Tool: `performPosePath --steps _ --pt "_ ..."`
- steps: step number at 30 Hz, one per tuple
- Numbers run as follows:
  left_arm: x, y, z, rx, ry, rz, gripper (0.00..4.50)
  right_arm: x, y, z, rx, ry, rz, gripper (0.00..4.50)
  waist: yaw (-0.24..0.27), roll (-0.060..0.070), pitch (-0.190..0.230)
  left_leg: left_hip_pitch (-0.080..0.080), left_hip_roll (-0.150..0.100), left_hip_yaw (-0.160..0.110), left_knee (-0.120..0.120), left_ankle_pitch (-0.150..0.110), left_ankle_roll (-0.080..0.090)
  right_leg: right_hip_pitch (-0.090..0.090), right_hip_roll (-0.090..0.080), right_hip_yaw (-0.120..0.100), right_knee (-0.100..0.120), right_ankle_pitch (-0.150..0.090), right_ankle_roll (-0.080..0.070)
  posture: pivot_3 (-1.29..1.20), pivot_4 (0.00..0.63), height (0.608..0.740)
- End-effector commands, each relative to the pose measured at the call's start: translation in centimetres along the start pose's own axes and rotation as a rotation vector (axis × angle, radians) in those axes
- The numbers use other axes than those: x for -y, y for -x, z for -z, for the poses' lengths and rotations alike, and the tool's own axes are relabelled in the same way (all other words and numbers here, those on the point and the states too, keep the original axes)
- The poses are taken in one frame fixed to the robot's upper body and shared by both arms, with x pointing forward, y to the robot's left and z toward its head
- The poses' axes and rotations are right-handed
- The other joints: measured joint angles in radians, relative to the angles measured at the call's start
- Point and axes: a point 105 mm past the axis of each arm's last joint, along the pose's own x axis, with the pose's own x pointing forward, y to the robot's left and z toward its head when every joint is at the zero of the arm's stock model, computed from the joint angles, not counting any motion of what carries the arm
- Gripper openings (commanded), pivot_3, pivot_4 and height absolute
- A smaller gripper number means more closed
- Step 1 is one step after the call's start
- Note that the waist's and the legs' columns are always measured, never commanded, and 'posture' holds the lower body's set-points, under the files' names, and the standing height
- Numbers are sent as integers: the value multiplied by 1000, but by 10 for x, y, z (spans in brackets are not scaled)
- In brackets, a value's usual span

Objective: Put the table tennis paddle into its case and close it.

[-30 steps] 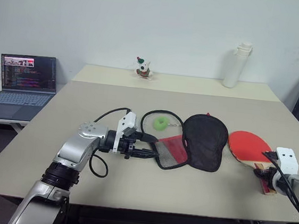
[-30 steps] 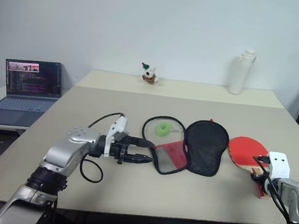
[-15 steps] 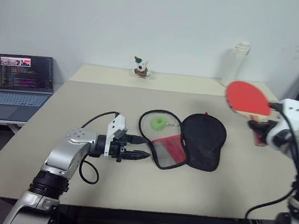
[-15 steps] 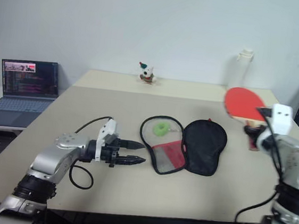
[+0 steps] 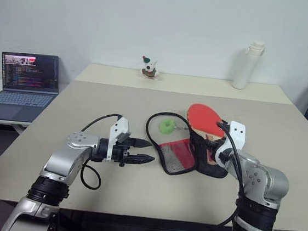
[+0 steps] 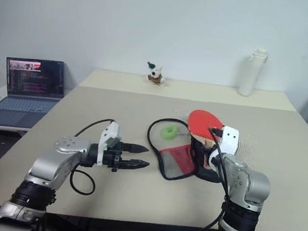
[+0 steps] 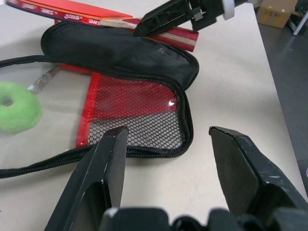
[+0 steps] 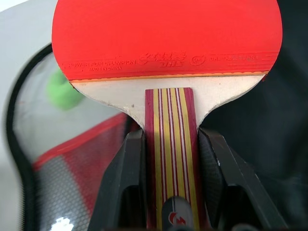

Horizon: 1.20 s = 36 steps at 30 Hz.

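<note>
The right gripper (image 8: 168, 192), clamped on the paddle (image 5: 205, 120) handle, held the blade level above the opened case (image 5: 194, 147), handle toward the robot, while the left gripper (image 5: 144, 151), jaws apart and empty, pointed at the case's mesh edge.

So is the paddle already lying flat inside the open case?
No: the right gripper holds the paddle by its handle, raised above the case, which lies open on the table.

Table tennis paddle (image 8: 166, 36) rubber edge: print, probably "POWER FOR CHAMPION"; remaining characters unreadable.
</note>
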Motion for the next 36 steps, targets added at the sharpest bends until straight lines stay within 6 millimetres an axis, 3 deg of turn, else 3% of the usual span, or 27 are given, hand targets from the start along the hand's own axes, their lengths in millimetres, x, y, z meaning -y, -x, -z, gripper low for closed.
performPosePath --steps 1,20,32,33,36 --pt "3 1 -14 25 -56 11 2930 0 -2 -9 70 7 18 1092 -2 0 0 0 0 0 0 0 0 0 0 0 0 0 0 0 150 740" --pt "1 2 -12 -6 -88 26 2930 21 -15 10 31 63 132 1092 -4 0 0 0 0 0 0 0 0 0 1 0 1 0 0 0 150 740" --pt "1 0 -12 -3 -90 27 2930 16 -14 15 22 14 111 1092 -4 0 0 0 0 0 0 0 0 0 1 0 1 0 0 0 150 740" --pt "1 0 -12 -3 -90 25 2930 16 -14 15 25 15 109 1808 -4 0 0 0 0 0 0 0 0 0 1 0 1 0 0 0 150 740" --pt "0 1 -12 -3 -89 19 2930 17 -9 8 50 107 94 2709 -4 0 0 0 0 0 0 0 0 0 1 0 1 0 0 0 150 740"
